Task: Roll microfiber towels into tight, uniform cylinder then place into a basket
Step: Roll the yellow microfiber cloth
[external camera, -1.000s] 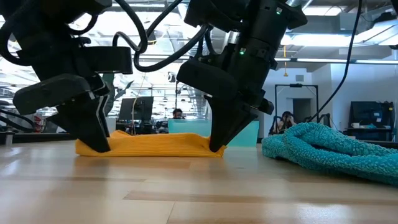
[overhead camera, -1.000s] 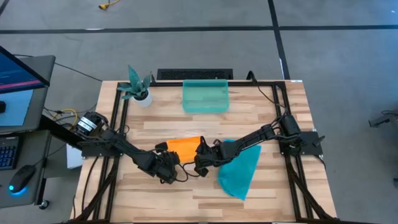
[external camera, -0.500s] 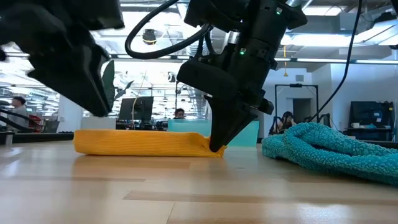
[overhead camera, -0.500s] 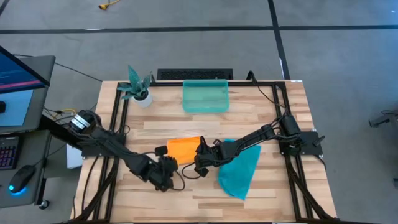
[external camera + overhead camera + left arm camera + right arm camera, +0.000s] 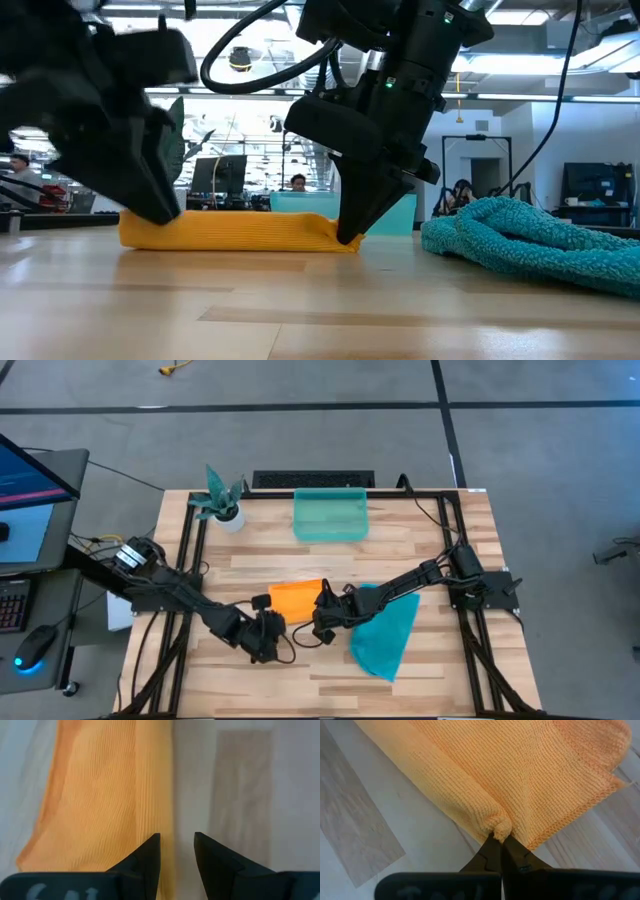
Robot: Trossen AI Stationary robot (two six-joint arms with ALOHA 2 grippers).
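Orange towel (image 5: 296, 598) flat mid-worktop. My right jaws (image 5: 498, 842) pinch its corner as anchor; left jaws (image 5: 175, 851), parted, hover at the opposite edge to start the roll.

A teal potted plant (image 5: 220, 500) stands on the wooden table (image 5: 440, 660).

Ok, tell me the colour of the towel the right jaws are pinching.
Orange-yellow towel, clearest in the right wrist view.
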